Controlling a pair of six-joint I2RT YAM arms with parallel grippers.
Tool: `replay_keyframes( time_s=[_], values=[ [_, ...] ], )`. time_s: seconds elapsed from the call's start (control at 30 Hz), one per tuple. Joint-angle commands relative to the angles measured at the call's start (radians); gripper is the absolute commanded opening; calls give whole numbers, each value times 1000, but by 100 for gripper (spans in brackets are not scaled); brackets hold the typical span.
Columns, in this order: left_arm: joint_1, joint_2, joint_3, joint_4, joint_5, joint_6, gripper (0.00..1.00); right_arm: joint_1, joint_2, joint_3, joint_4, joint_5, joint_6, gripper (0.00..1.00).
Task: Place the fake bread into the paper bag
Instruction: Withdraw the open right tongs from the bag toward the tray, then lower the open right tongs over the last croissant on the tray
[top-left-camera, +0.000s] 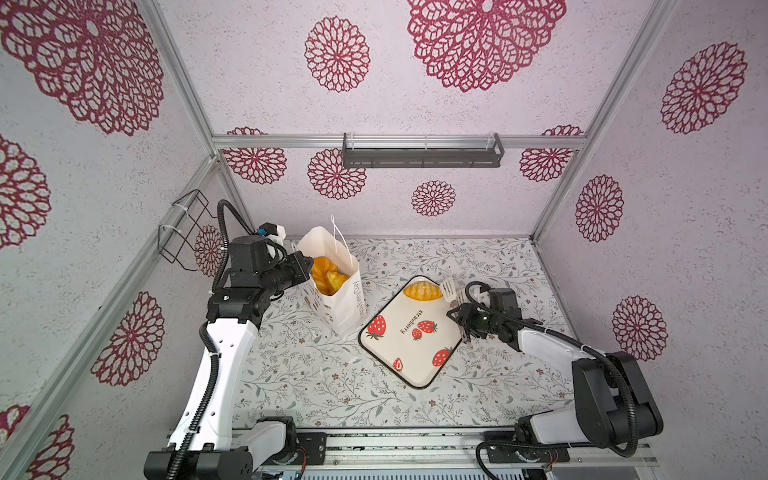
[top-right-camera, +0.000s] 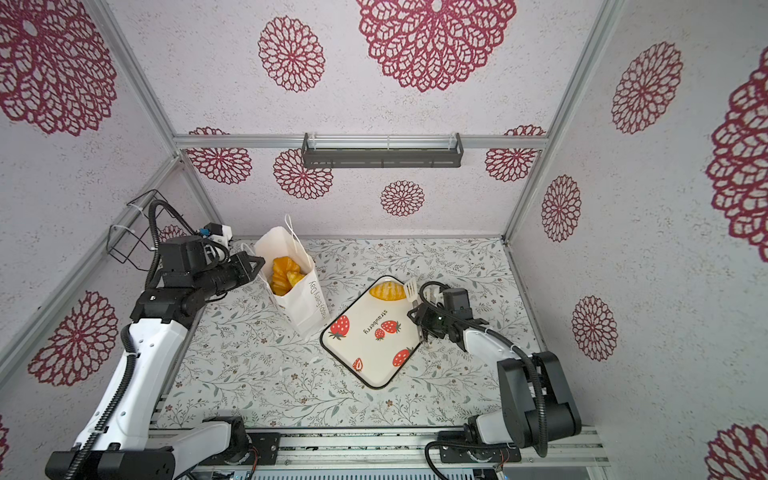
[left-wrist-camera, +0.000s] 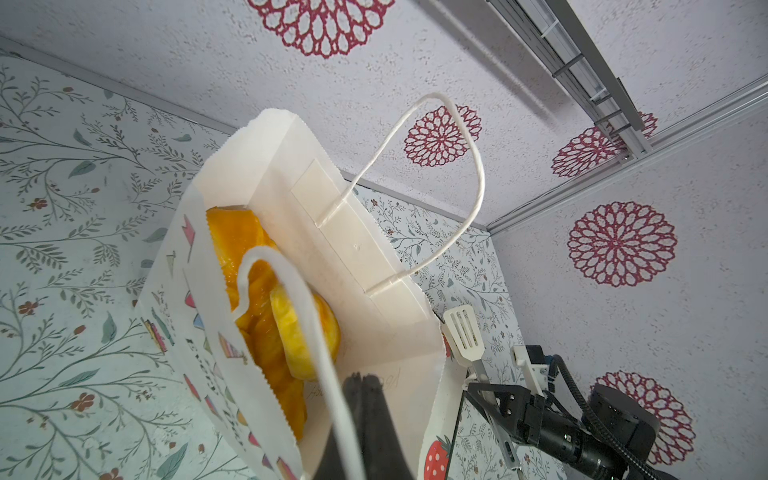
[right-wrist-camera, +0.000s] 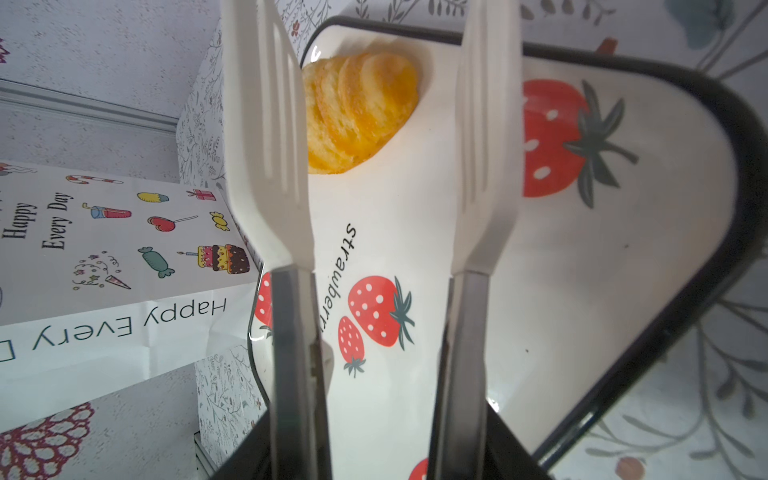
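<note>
Bread not yet bagged: one glossy golden-yellow ridged toy loaf (top-left-camera: 423, 291), lying in the far corner of the cream strawberry-print tray (top-left-camera: 415, 359). It sits beside the blades of the white slotted tongs (right-wrist-camera: 266, 166), partly in view through the gap between them. Other golden pastries (left-wrist-camera: 266, 324) sit in the tall white paper carrier bag (top-left-camera: 345, 307), piled close under its mouth, just beside the left gripper (top-left-camera: 308, 264). Handling, judged: the loaf looks light, hard and shiny, probably hollow plastic, so it is likely to slip out from between smooth blades. Best taken across its short width near the middle, blades low to the tray floor, tray wall behind as backstop. The bag is thin paper, soft, easily creased or tipped. The left fingers are pressed together at the bag's near rim, apparently pinching the paper to keep the mouth open; the pinch point itself is cut off at the edge of the left wrist view. The right gripper (top-left-camera: 462, 319) is clamped on the tongs' metal arms; the blades stand apart with nothing between them. Hidden: one end of the loaf behind a blade in the right wrist view; the number of pastries in the bag cannot be counted. One cord handle (left-wrist-camera: 312, 324) droops across the opening and may snag.
</note>
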Motion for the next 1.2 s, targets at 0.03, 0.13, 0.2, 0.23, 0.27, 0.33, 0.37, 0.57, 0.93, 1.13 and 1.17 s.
replay_keyframes(
  time_s=[0.03,0.13,0.2,0.23,0.27,0.33,0.37,0.57,0.93,1.13,1.17],
  values=[
    [8,-15,-11,25,8,2,0,-7,21,10,99,-50,30,44],
    [8,-15,-13,25,6,2,0,-7,45,13,131,-67,44,44],
    [8,-15,-11,25,6,3,0,-7,53,13,149,-75,51,44],
    [8,-16,-12,25,8,3,0,-7,56,13,152,-77,53,44],
    [9,-16,-10,25,6,4,0,-7,59,14,153,-78,53,44],
    [9,-16,-11,24,5,6,0,-7,67,20,156,-81,53,44],
    [9,-16,-13,25,3,7,0,-7,73,23,156,-82,52,44],
    [11,-16,-17,28,5,6,0,-7,98,35,168,-87,56,43],
    [17,-18,-22,28,5,13,0,-5,133,59,201,-105,74,32],
    [20,-20,-25,31,7,13,0,-4,117,51,184,-102,65,22],
    [20,-19,-23,31,8,13,0,-4,111,48,182,-99,62,20]
  ],
)
